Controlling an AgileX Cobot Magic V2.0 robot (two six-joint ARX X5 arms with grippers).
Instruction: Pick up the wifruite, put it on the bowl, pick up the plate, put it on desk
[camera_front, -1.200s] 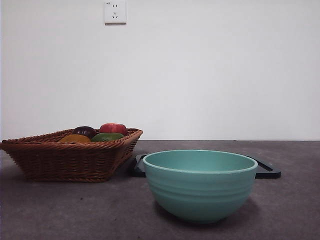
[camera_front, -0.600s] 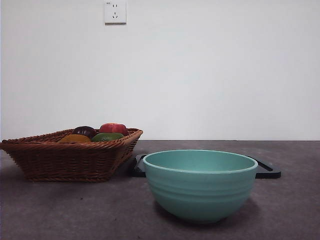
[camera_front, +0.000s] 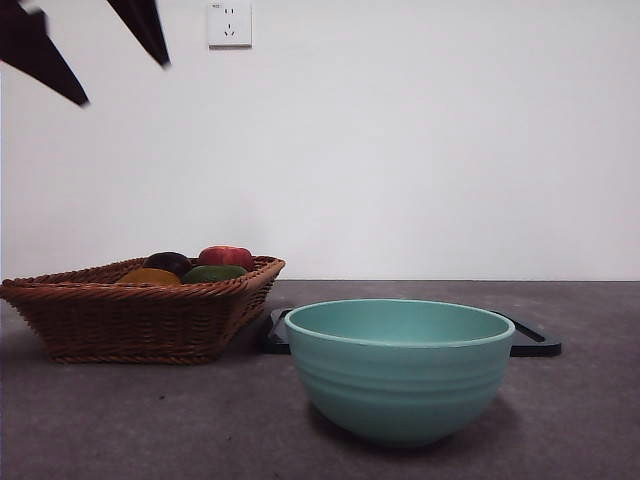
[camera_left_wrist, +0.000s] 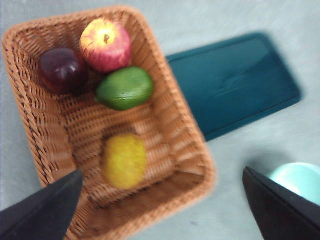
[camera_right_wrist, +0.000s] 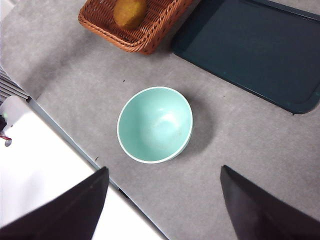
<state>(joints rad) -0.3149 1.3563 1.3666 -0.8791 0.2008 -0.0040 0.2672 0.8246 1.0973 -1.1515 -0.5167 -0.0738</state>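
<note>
So far nothing done: bowl (camera_front: 400, 368) empty on desk (camera_front: 150, 420), fruit all in wicker basket (camera_left_wrist: 170, 145), dark tray (camera_left_wrist: 235, 82) behind bowl. Left hand (camera_left_wrist: 165, 200) high over basket, spread wide, empty. Right hand (camera_right_wrist: 162, 200) waits wide above bowl, empty. Bowl: teal glaze, ridged, pale rim.

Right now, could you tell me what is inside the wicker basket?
The wicker basket holds a red apple, a dark purple fruit, a green avocado-like fruit and a yellow one. Anything beneath them is covered.
</note>
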